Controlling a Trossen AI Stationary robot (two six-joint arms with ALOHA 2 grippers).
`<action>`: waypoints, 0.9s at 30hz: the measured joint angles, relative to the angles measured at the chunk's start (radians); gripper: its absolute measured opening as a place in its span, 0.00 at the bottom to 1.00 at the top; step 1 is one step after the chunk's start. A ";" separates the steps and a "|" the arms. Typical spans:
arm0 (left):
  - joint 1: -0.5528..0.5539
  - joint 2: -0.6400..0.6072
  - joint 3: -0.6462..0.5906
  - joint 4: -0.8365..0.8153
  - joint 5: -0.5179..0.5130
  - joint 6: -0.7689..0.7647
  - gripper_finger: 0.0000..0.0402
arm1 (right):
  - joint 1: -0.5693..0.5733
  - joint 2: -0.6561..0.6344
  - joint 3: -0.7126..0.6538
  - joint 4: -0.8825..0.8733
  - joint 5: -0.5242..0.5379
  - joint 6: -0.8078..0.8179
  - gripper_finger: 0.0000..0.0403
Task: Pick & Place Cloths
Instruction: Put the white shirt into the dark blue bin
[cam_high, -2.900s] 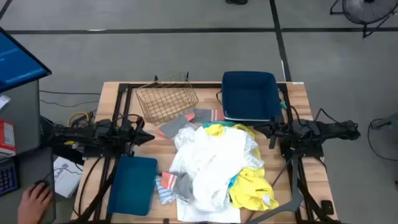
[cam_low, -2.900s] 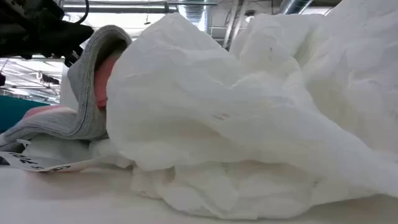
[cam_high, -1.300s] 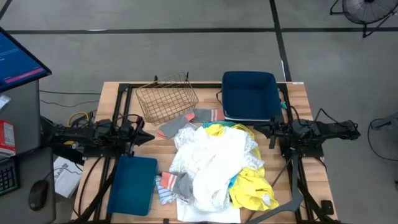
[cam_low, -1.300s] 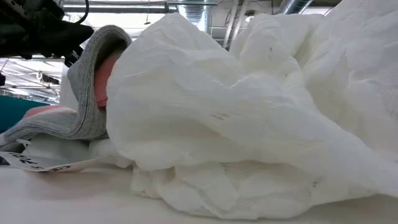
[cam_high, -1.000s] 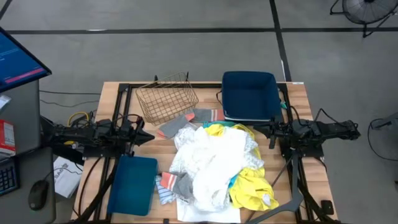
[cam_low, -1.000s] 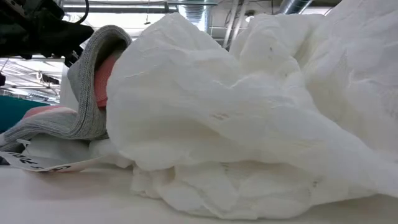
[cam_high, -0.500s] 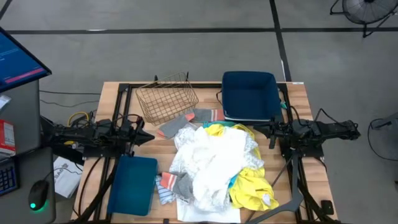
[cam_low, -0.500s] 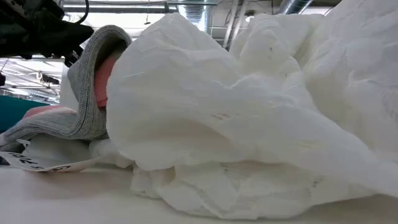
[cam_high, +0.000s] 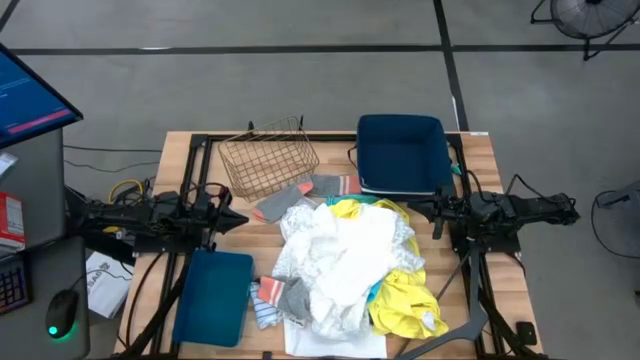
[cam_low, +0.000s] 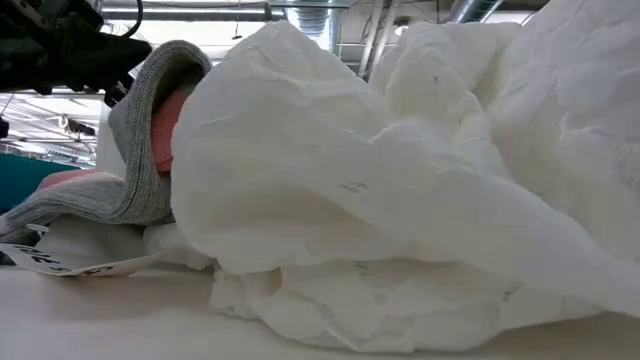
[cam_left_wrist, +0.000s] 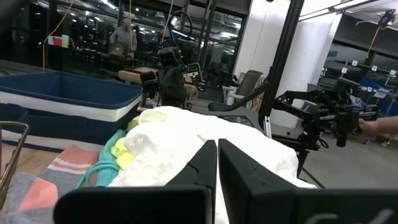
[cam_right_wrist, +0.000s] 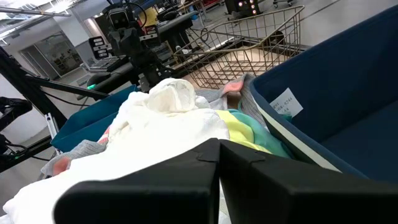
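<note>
A heap of cloths lies in the middle of the table: a big crumpled white cloth (cam_high: 345, 262) on top, a yellow one (cam_high: 405, 300) under its right side, teal showing at its edge, grey and coral socks (cam_high: 282, 296) at the near left, a striped piece (cam_high: 340, 184) at the far side. The low view is filled by the white cloth (cam_low: 400, 190), with a grey and coral sock (cam_low: 150, 150) leaning on it. My left gripper (cam_high: 240, 219) is shut and waits left of the heap. My right gripper (cam_high: 418, 210) is shut and waits to the right of it.
A copper wire basket (cam_high: 268, 158) stands at the far left of the heap. One dark blue bin (cam_high: 402, 152) sits at the far right, another (cam_high: 213, 296) at the near left. A white sheet (cam_high: 335, 343) lies under the heap's near edge.
</note>
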 joint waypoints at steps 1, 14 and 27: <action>0.000 0.000 0.000 0.001 0.000 0.000 0.00 | 0.000 0.000 0.000 0.000 0.000 0.000 0.00; 0.000 0.000 0.000 0.014 0.000 0.000 0.00 | 0.000 0.000 -0.001 0.114 0.000 0.098 0.00; 0.000 0.000 0.000 0.015 0.001 0.000 0.00 | 0.075 0.372 0.246 0.291 -0.105 -0.284 0.41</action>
